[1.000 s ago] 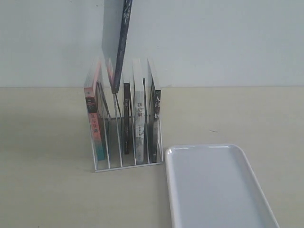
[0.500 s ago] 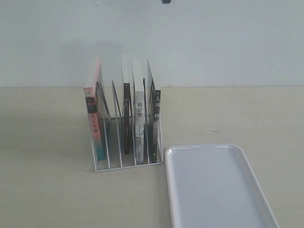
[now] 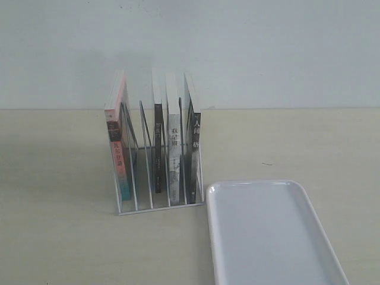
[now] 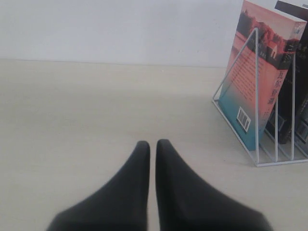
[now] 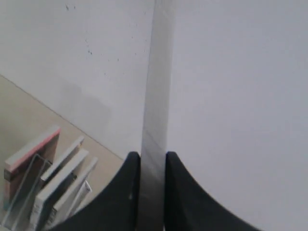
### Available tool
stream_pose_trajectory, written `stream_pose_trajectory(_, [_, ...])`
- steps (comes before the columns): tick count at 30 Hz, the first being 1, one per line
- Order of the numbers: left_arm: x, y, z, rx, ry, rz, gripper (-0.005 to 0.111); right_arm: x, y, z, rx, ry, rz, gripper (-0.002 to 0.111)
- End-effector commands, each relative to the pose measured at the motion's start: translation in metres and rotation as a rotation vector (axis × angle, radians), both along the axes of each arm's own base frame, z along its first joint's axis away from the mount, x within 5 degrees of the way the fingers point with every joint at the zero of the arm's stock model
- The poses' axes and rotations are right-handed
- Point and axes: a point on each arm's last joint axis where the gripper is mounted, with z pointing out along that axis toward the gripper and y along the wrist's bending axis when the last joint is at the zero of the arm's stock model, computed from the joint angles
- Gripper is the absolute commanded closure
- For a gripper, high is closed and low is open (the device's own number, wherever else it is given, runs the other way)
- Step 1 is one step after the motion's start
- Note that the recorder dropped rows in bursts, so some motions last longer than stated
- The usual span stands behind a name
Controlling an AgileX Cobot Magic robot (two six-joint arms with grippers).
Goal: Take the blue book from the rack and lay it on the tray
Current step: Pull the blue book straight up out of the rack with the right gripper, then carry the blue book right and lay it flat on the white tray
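The blue book (image 5: 156, 96) shows edge-on in the right wrist view as a thin grey strip of pages, and my right gripper (image 5: 153, 156) is shut on it, high above the rack (image 5: 29, 192). The exterior view shows neither this book nor either gripper. There the white wire rack (image 3: 145, 178) stands left of centre with one slot empty. The long white tray (image 3: 267, 237) lies empty at the front right. My left gripper (image 4: 152, 143) is shut on nothing, low over the table beside the rack (image 4: 256, 96).
A pink-and-teal book (image 3: 117, 142) fills the rack's left slot. A black-spined book (image 3: 158, 148), a pale one (image 3: 174, 154) and another dark one (image 3: 195, 148) stand in the right slots. A pale wall rises behind the beige table.
The blue book, hanging above the rack a second ago, has risen out of the top of the exterior view. Rack, other books and tray have not moved.
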Motion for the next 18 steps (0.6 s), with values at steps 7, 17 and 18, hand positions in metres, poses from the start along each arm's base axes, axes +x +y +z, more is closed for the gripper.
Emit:
stream_pose_trajectory(7, [0.0, 0.0, -0.001, -0.009, 0.0, -0.001, 0.103, 0.013, 0.011, -0.056, -0.361, 0.036, 0.067, 0.108])
stream_pose_trajectory(17, [0.0, 0.0, -0.001, -0.009, 0.0, -0.001, 0.103, 0.032, 0.033, -0.136, -0.686, 0.198, 0.173, 0.108])
stream_pose_trajectory(18, [0.0, 0.0, -0.001, -0.009, 0.0, -0.001, 0.103, 0.033, 0.035, -0.146, -0.711, 0.22, 0.181, 0.108])
